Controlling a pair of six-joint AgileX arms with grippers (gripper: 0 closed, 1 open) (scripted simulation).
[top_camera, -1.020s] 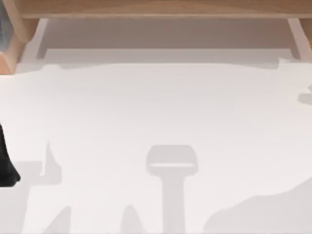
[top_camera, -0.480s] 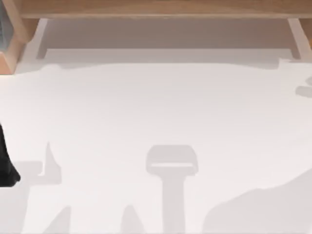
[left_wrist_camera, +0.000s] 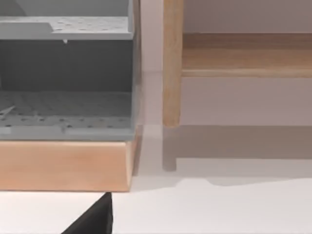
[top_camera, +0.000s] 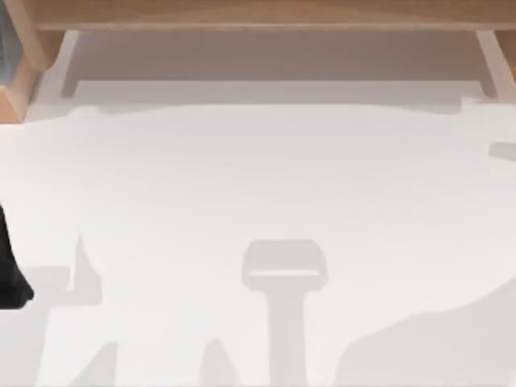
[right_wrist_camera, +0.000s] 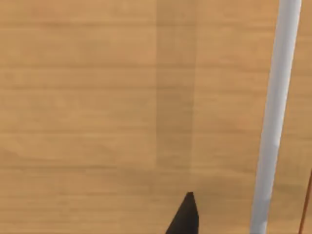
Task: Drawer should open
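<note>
Close against wooden drawer front (right_wrist_camera: pixel 97 97): right claw (right_wrist_camera: pixel 184 217), beside handle bar (right_wrist_camera: pixel 273 117).

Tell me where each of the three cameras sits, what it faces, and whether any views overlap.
Top view: above, looking down on the white table and wooden furniture edge; left arm at the left border.
Left wrist view: low, facing a grey shelf unit and wooden leg; one dark fingertip.
Right wrist view: close to a wood panel with a pale handle bar; one fingertip.
Shared: top and left wrist show the table.
</note>
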